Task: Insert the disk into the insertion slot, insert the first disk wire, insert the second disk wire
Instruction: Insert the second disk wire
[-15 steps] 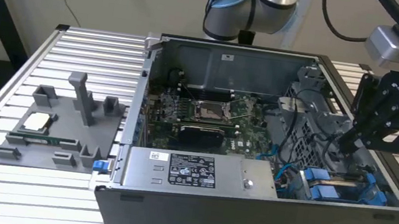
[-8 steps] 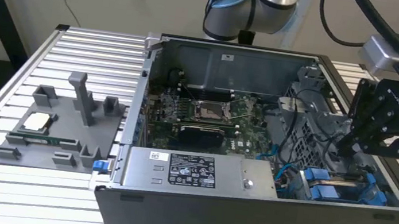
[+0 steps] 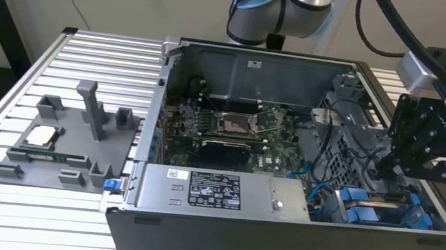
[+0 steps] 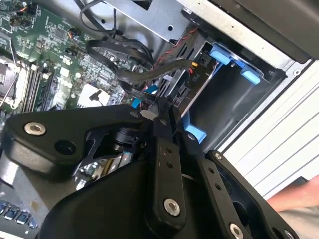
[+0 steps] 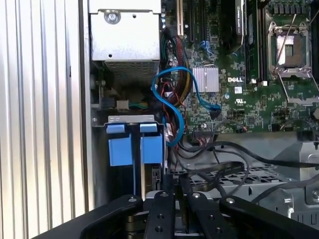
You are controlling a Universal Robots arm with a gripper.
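Just beyond the near-closed hand (image 5: 180,199), which seems to hold a wire, the disk (image 5: 135,144) upright in the insertion slot (image 5: 132,118).

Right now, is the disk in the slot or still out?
In. The disk sits down inside the insertion slot at the case corner; the claw hovers above it.

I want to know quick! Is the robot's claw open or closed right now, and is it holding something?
Gripper: fingers pressed close together, shut; it looks pinched on a black wire beside the disk, though the grip itself cannot be told for sure.
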